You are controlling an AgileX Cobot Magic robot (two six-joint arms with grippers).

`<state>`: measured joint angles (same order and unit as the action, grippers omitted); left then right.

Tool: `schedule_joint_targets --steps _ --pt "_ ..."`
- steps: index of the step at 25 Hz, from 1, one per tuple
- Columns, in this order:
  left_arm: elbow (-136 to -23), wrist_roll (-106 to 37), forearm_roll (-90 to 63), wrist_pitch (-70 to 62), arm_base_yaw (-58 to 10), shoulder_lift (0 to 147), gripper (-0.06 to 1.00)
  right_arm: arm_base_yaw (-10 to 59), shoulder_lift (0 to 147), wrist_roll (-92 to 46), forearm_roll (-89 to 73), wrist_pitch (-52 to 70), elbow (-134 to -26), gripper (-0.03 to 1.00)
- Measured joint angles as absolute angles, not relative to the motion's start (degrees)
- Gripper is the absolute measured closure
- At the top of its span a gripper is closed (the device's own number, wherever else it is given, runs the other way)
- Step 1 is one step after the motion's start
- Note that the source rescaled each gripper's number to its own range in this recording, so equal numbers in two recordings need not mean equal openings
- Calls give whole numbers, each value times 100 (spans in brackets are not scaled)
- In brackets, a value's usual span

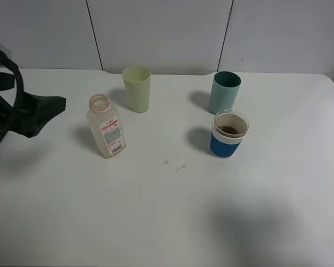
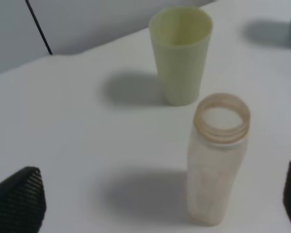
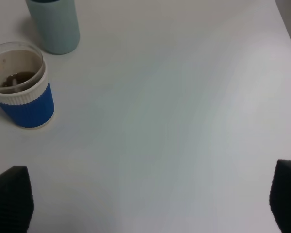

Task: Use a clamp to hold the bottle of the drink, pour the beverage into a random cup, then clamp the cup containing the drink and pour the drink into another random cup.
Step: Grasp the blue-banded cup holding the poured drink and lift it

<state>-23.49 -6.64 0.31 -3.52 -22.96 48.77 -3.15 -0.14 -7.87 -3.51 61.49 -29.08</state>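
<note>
My left fingers (image 2: 17,201) are spread wide and empty, clear of the drink bottle (image 1: 106,129), which stands upright and looks drained at nine o'clock on the tabletop (image 1: 156,211), the pale green tumbler (image 1: 137,88) at its one o'clock. My right fingers (image 3: 9,199) are likewise wide apart, holding nothing. The blue-banded cup (image 1: 229,139) sits at three o'clock with dark brown tea (image 3: 19,77) in its bottom, the teal tumbler (image 1: 225,92) just beside it at its twelve. I judge the first pour done; that close pairing suits a short tip, so my right fingers should take the cup next.
</note>
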Motion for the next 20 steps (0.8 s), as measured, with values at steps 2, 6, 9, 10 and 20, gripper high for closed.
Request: schedule_joint_targets --steps 2,6,9,10,20 --pt "-2624 -672 144 -919 -2296 4595 -5 -315 -14 -787 -351 6149 -2908 4" --pt "-3084 -683 165 -1792 -2296 4004 -5 -315 -14 -787 -351 6149 -2908 4" --pt "-3274 -675 210 -2255 -2263 3502 -5 -315 -14 -787 -351 6149 -2908 4" --pt "-3307 -663 237 -2376 -2183 3336 -5 -315 -14 -787 -351 6149 -2908 4" --pt "-3315 -441 253 -3871 -323 1703 -6 -315 -14 -787 -351 6149 -2908 4"
